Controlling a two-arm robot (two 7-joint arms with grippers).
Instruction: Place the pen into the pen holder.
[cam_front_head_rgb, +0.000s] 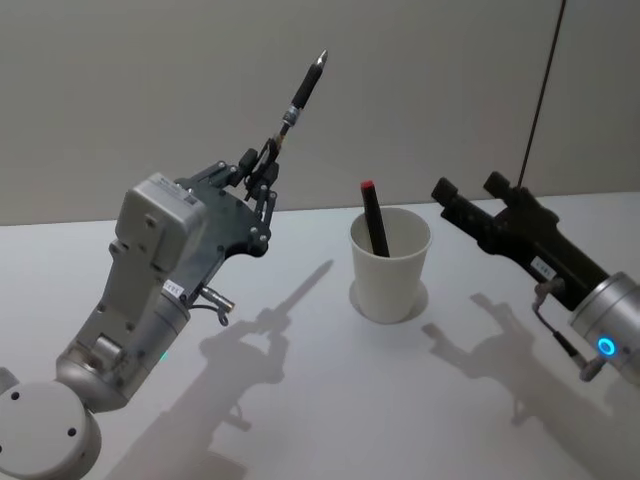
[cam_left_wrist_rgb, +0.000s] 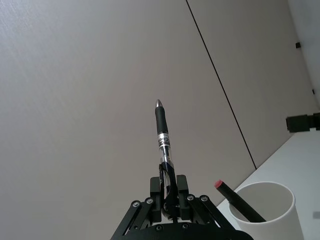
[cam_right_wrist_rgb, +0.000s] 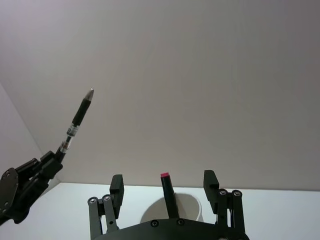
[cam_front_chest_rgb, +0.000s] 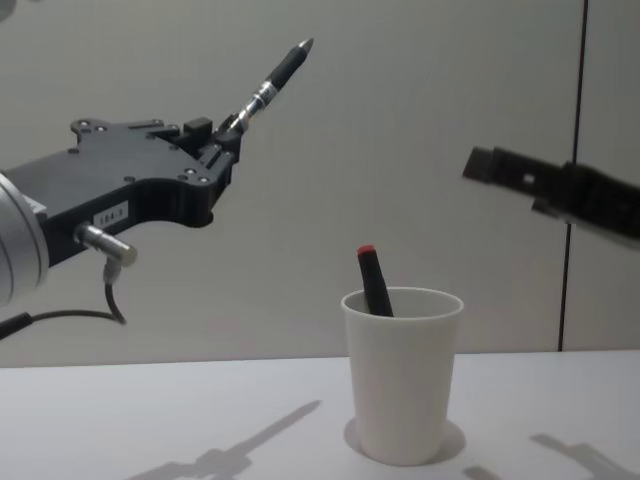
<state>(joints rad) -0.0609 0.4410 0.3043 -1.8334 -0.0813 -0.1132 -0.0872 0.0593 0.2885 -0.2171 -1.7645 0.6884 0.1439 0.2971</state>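
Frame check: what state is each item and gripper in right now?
pen holder: upright on the table, one red-capped marker inside.
red-capped marker: leaning in the pen holder, red end up.
pen: held in the air, tilted, tip up.
left gripper: shut on the pen, raised left of the pen holder.
right gripper: open, empty, raised right of the pen holder.

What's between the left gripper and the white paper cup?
Nothing: the head view shows bare white table between the left gripper, shut on the black silver-tipped pen, and the white paper cup. The right gripper hangs open beyond it.
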